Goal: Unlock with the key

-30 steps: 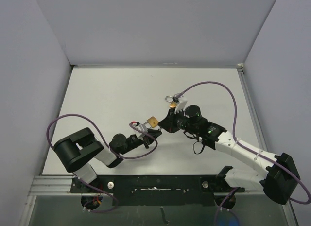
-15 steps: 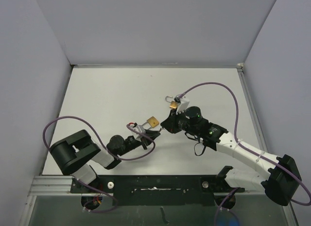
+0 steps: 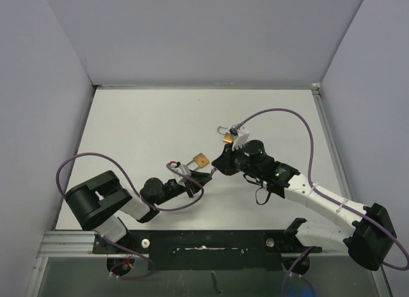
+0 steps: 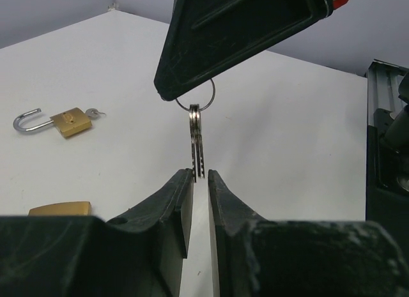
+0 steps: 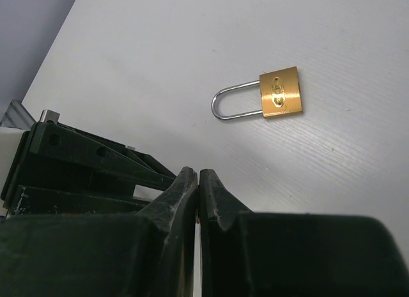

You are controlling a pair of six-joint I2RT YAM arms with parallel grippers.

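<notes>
Steel keys (image 4: 197,144) look thin, stiff and slippery. Your right gripper (image 5: 198,181) pinches their ring (image 4: 192,109); your left gripper (image 4: 200,179) sits narrow around the blades, hold unclear. Grasp the flats.

Keys (image 4: 197,140) hang from the right pincer (image 3: 216,167), tips inside the left pincer (image 4: 200,177). On the worktop (image 3: 140,124), the near padlock (image 3: 200,159) lies left of them and the far padlock (image 3: 227,137) behind.

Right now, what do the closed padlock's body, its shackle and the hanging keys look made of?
Padlock body: brass by its yellow-gold brushed sheen, possibly only plating. Shackle: steel, likely chromed; silver and glossy. Keys and key ring: silvery metal, perhaps nickel-plated; alloy can't be told.
</notes>
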